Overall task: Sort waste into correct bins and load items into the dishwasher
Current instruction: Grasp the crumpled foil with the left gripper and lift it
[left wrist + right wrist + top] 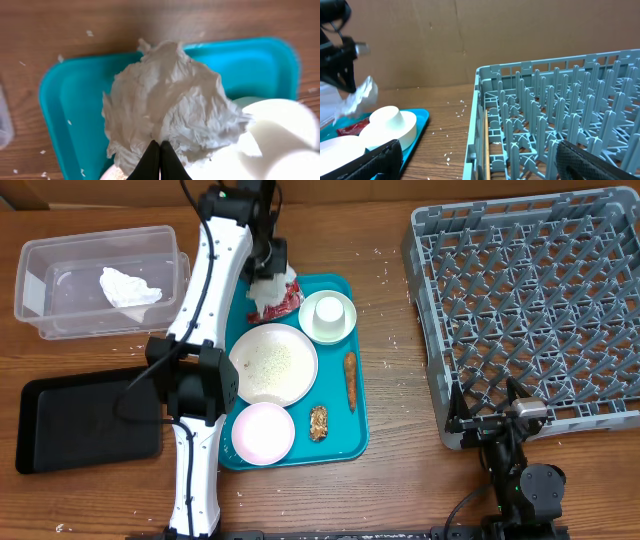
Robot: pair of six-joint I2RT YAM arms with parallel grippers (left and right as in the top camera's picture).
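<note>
Where it lies bare, the tabletop (390,480) is brown wood with a long grain, flecked with white crumbs (89,33) that gather mostly around the teal tray (70,115) and towards the rack (428,370). Behind the tabletop, the right wrist view shows a plain brown wall (470,40) with a few faint marks. The left fingers (151,161) are pressed together, pinching the crumpled napkin (165,95) at the far end of the teal tray, over the red wrapper (290,302). From the right wrist view the napkin hangs from those fingers above the tray. On the teal tray the cup (327,317) sits upside down just beside the wrapper, and the plate (273,363), dusted with rice, lies in the middle. The bowl (263,432) stands at the near end, with the chunk (318,422) just beside it and the sausage (350,380) along the right edge. Far left, the tub (30,290) holds a second napkin (128,285), and the black tray (80,420) lies near it. The right fingers (375,160) are spread wide, high over the tabletop by the near corner of the rack, which fills the right side.
</note>
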